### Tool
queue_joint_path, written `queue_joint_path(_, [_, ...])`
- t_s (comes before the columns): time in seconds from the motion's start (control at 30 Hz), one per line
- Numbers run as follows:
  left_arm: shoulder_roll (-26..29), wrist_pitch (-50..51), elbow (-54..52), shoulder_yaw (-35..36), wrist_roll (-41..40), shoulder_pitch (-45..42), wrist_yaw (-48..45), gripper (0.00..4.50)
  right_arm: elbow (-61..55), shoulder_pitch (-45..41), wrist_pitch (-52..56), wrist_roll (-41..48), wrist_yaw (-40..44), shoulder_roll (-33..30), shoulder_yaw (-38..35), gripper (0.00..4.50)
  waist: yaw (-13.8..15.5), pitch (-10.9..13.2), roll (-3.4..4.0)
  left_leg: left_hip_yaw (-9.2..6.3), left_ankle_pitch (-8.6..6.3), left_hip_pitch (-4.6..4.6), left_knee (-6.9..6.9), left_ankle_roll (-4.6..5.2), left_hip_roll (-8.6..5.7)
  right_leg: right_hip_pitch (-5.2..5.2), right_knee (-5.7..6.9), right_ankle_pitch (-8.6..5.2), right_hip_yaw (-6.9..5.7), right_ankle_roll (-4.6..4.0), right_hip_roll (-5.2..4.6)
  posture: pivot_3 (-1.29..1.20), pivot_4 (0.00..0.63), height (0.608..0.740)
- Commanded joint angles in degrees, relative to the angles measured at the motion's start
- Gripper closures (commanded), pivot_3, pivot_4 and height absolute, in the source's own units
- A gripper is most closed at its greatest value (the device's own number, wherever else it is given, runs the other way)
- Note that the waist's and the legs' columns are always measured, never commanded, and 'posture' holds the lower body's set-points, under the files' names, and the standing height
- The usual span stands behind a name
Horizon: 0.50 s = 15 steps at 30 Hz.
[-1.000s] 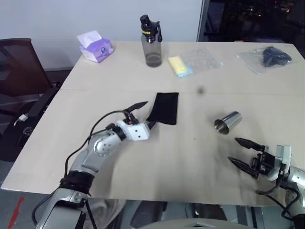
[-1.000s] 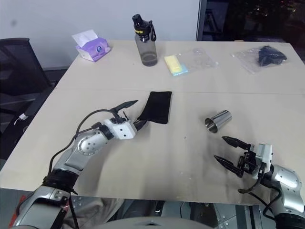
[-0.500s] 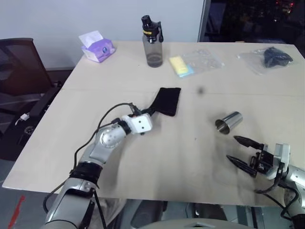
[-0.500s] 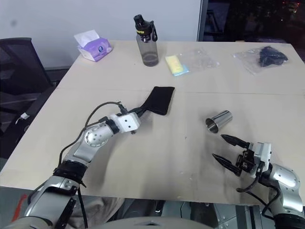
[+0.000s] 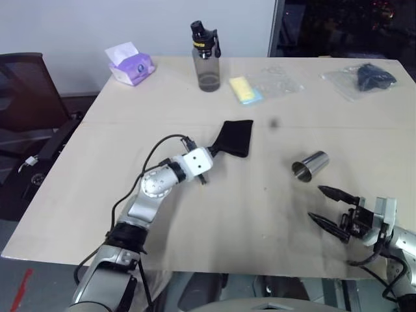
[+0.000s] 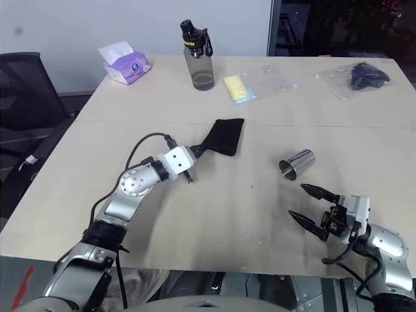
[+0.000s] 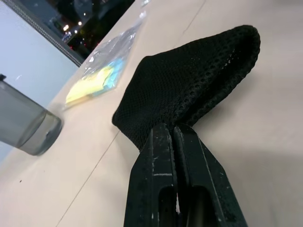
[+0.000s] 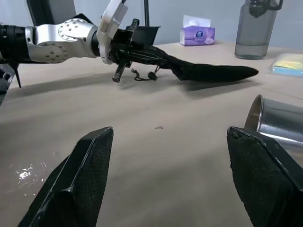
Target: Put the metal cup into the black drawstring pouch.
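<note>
One table (image 5: 195,221) carries everything, and on it I count one grey water bottle (image 5: 207,57), one tissue pack (image 5: 132,64), two clear plastic bags (image 5: 276,81), one black drawstring pouch (image 5: 235,138) and one metal cup (image 5: 310,166).

That pouch sits mid-table, soft mesh, limp and light, I'd say. The left gripper (image 5: 212,153) has its fingers pinched shut on the pouch's near end, which bunches while the rest trails onto the wood. It likely needs its mouth held wide.

Smaller still, the cup lies on its side toward the right, rigid and slick-looking, liable to roll. I'd take it across the barrel. Just beside it, the right gripper (image 5: 329,208) waits with fingers spread and empty.
</note>
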Motion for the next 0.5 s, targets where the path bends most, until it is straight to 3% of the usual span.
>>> queue_joint_path(0.03, [-0.2, 7.3, -7.2, 2.6, -3.1, 1.4, -0.2, 4.40, -3.9, 1.2, 0.3, 1.4, -1.3, -0.1, -1.5, 0.64, 0.1, 0.0, 0.00, 0.00, 0.00, 0.00, 0.00, 0.00, 0.00, 0.00, 0.00, 0.00, 0.00, 0.00, 0.00, 0.00, 0.150, 0.740])
queue_joint_path(0.5, [-2.9, 42.3, -29.3, 6.1, -5.7, 3.0, 4.6, 4.40, -9.0, 1.7, 6.5, -0.1, -13.1, 0.4, -1.9, 0.64, 0.2, 0.0, -0.03, -0.01, 0.00, -0.05, 0.13, 0.00, 0.01, 0.00, 0.03, -0.02, -0.01, 0.04, 0.02, 0.00, 0.150, 0.740])
